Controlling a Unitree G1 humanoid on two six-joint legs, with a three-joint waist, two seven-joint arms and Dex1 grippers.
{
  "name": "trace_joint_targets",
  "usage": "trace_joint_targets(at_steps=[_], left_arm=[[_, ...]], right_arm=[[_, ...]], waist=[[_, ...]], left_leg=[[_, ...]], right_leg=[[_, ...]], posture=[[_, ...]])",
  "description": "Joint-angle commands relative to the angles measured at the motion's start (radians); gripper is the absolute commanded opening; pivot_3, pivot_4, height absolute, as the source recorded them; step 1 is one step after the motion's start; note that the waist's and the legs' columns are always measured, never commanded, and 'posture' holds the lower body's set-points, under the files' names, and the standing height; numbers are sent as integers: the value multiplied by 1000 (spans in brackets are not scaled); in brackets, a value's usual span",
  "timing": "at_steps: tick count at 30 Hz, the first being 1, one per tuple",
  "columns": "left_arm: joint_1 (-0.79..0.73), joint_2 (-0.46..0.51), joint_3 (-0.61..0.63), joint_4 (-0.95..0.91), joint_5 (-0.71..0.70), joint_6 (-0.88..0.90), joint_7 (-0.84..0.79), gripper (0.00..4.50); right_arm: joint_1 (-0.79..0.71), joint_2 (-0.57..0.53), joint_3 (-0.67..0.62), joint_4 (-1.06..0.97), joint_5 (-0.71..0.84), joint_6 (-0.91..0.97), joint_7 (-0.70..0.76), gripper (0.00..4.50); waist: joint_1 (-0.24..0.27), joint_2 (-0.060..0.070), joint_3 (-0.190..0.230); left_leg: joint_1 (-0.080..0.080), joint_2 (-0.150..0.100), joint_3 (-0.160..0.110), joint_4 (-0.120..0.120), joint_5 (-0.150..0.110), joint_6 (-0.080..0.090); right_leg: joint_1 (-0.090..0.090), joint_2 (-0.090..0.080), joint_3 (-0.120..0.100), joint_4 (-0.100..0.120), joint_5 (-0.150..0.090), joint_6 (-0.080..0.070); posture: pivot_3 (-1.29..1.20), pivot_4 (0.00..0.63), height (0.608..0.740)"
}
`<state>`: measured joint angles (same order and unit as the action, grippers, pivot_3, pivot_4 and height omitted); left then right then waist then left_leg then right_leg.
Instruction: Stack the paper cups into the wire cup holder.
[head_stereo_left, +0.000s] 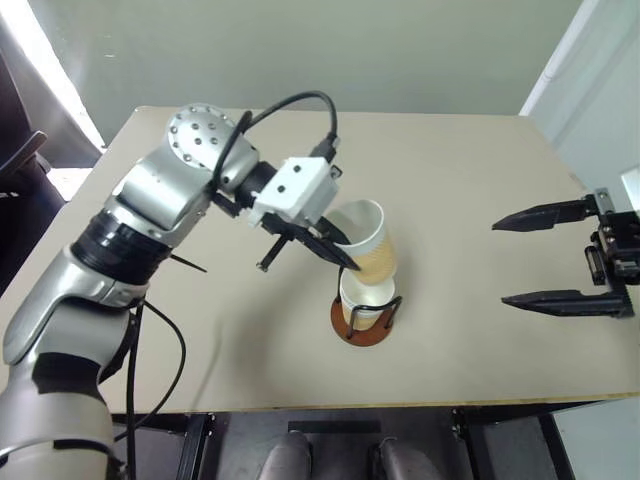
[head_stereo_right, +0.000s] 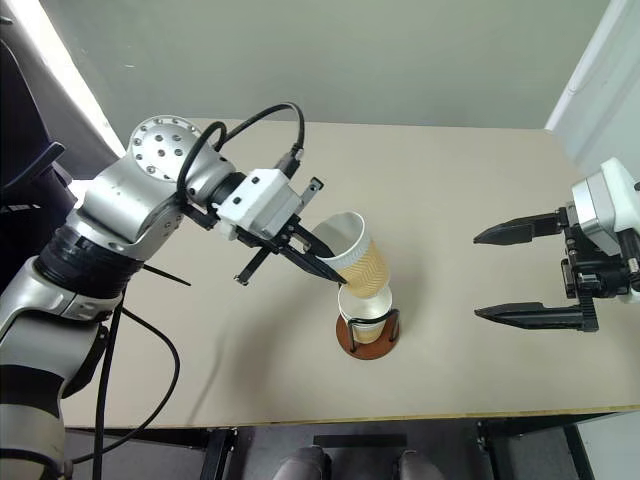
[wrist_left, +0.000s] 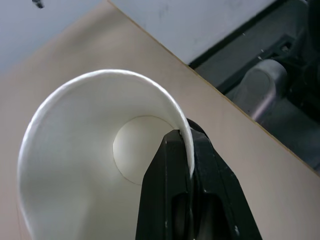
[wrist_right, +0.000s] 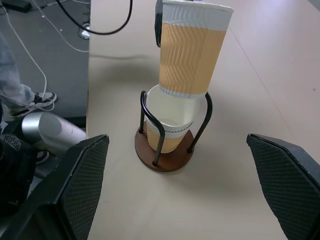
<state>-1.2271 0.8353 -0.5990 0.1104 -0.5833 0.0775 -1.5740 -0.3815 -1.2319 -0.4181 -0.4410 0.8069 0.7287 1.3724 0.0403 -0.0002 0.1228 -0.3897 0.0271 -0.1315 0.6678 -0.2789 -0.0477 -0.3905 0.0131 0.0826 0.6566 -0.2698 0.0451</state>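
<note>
The wire cup holder (wrist_right: 165, 150) is sitting near the worktop's (head_stereo_left: 460, 180) front edge with one paper cup (wrist_right: 167, 122) already seated; I'm lowering a second cup (wrist_right: 192, 50), tilted, just above it, left gripper (head_stereo_left: 335, 250) pinching its rim. My right gripper (head_stereo_left: 545, 255) is waiting wide open, well apart. I'm seeing no third cup.

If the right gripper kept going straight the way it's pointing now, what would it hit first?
Most likely the held paper cup in the left gripper, just above the wire cup holder. The open right gripper points across bare table toward them; its exact height is uncertain.
</note>
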Motion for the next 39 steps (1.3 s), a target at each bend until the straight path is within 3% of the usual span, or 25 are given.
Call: trace_joint_targets(at_steps=[1, 12, 15, 22, 26, 28, 34, 39], left_arm=[[-39, -11, -44, 19, 2, -83, -40, 17], [-72, -7, -161, 53, 44, -200, -40, 17], [-72, -2, -176, 41, 39, -197, -40, 656], [-70, -28, -143, 44, 48, -167, -40, 3067], [-49, -86, -20, 87, 98, -89, 8, 4462], [-36, -84, 49, 97, 92, 6, 45, 4462], [186, 107, 337, 0, -5, 276, 110, 4462], [571, 258, 651, -136, -161, 468, 169, 4462]], right_arm=[[6, -18, -68, -30, 15, 5, -37, 4500], [55, -25, -133, -70, 40, 38, -88, 4500], [61, -25, -137, -72, 40, 37, -97, 4500], [57, -20, -114, -66, 38, 19, -107, 4500], [30, -8, -50, -19, 14, -27, -99, 4500], [13, 3, -7, 23, 0, -53, -90, 4500], [-61, 42, 171, 135, -71, -143, -18, 4500], [-121, 69, 267, 279, -151, -202, 41, 4500]], waist=[[-1, 0, 0], [-1, 0, 0], [-1, 0, 0], [0, 0, 0], [0, 0, 0], [-1, 0, 0], [-29, 3, -2], [-34, 3, -2]], left_leg=[[0, 0, 0, 0, 0, 0], [-2, 0, 1, 0, -1, 2], [-2, 0, 2, 0, -2, 3], [-3, -1, 2, 0, -2, 4], [-3, -1, 2, 2, -3, 4], [-3, -2, 2, 3, -3, 5], [-1, -1, 4, 0, -3, 5], [-1, 1, 5, -1, -2, 4]], right_leg=[[0, 0, 0, 0, 0, 0], [0, 0, 1, -5, 1, 2], [0, 0, 2, -6, 1, 3], [0, 0, 2, -7, 2, 4], [1, 0, 2, -8, 2, 5], [1, 0, 2, -8, 3, 6], [0, 1, 4, -8, 3, 6], [-3, 1, 6, -6, 3, 6]], posture=[[0, 150, 740], [0, 150, 740], [0, 150, 740], [0, 150, 740], [0, 150, 740], [0, 150, 740], [0, 150, 740], [0, 150, 740]])
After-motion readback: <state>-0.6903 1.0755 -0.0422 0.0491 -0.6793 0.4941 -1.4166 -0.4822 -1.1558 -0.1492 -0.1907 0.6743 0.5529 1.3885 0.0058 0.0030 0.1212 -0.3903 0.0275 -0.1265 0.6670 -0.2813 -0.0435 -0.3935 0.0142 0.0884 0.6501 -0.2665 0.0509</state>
